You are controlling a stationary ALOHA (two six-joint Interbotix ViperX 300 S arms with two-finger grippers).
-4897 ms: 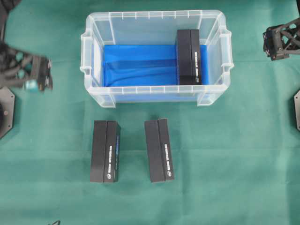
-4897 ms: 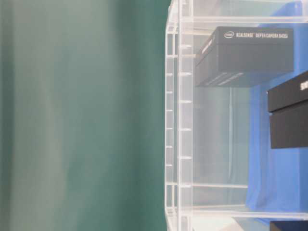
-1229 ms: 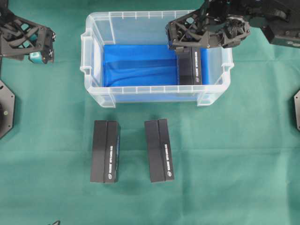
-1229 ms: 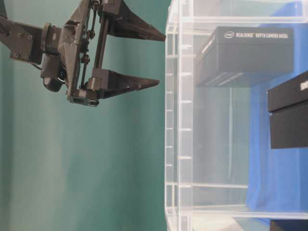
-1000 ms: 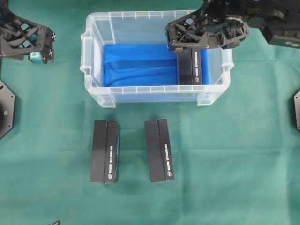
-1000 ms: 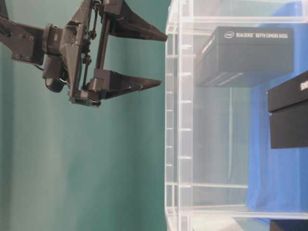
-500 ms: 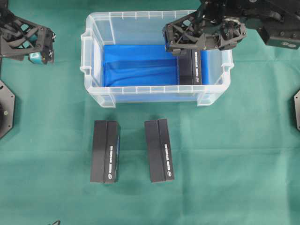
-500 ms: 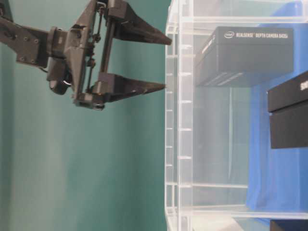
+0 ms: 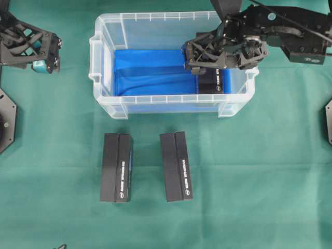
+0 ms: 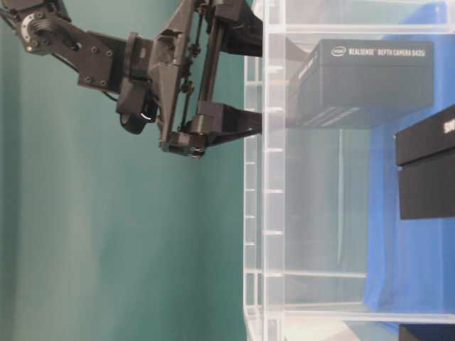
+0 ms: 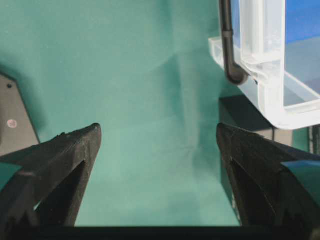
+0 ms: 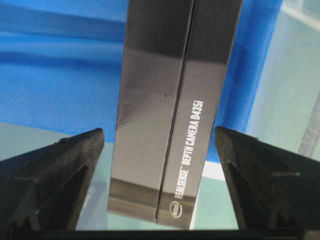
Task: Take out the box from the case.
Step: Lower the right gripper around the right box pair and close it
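Observation:
The case (image 9: 171,16), a clear plastic bin with a blue cloth (image 9: 150,70) on its bottom, stands at the back middle. One black box (image 9: 210,83) lies inside at its right end. My right gripper (image 9: 209,61) hangs over the box's far half, open, a finger on each side. In the right wrist view the box (image 12: 170,115) runs between the wide-apart fingers of the gripper (image 12: 159,131), apart from both. The table-level view shows that gripper (image 10: 259,78) at the case wall (image 10: 274,213), level with the box (image 10: 370,78). My left gripper (image 9: 45,52) is open and holds nothing, left of the case.
Two more black boxes (image 9: 116,167) (image 9: 176,166) lie side by side on the green cloth in front of the case. The left wrist view shows the open gripper (image 11: 158,127) above green cloth, with the case corner (image 11: 265,75) at the right. Arm bases sit at both table edges.
My right gripper has come forward and down over the case's right end, its open fingers now straddling the box. The left gripper has moved a little toward the back.

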